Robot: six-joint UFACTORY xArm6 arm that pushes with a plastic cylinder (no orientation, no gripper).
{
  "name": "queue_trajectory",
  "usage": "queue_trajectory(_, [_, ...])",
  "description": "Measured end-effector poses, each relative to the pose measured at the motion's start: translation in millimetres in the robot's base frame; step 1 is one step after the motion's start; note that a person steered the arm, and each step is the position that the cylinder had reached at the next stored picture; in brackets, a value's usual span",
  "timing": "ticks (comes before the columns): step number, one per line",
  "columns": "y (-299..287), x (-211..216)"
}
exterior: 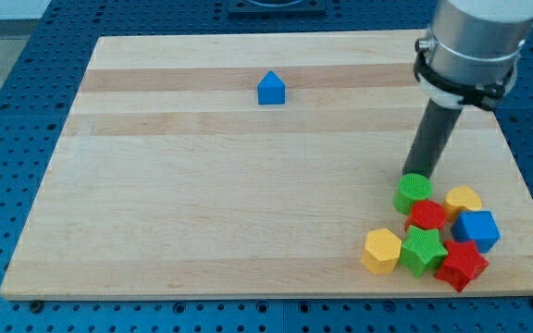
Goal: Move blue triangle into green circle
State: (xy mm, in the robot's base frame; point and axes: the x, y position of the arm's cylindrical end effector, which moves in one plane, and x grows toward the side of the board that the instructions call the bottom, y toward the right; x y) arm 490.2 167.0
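Note:
The blue triangle (271, 89) sits alone near the view's top, a little left of centre. The green circle (413, 193) stands at the view's lower right, at the top of a cluster of blocks. My tip (413, 176) is right behind the green circle's upper edge, touching or almost touching it. The rod rises up and to the right to the grey arm. The tip is far to the right of and below the blue triangle.
Below the green circle lie a red block (427, 215), a yellow block (464, 199), a blue cube (477, 230), a green star (423, 250), a red star (461, 265) and a yellow hexagon (381, 251). The wooden board (202, 203) ends near the cluster.

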Motion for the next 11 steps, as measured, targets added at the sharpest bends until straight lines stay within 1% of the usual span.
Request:
queue_trajectory(1, [0,9])
queue_trajectory(2, [-1,-21])
queue_trajectory(3, [-1,-88])
queue_trajectory(4, [-22,-149])
queue_trajectory(5, [-76,-183])
queue_trajectory(6, [-132,-196])
queue_trajectory(7, [-163,-182])
queue_trajectory(8, [-179,-155])
queue_trajectory(9, [-192,-147])
queue_trajectory(10, [-218,-165])
queue_trajectory(11, [-252,-153])
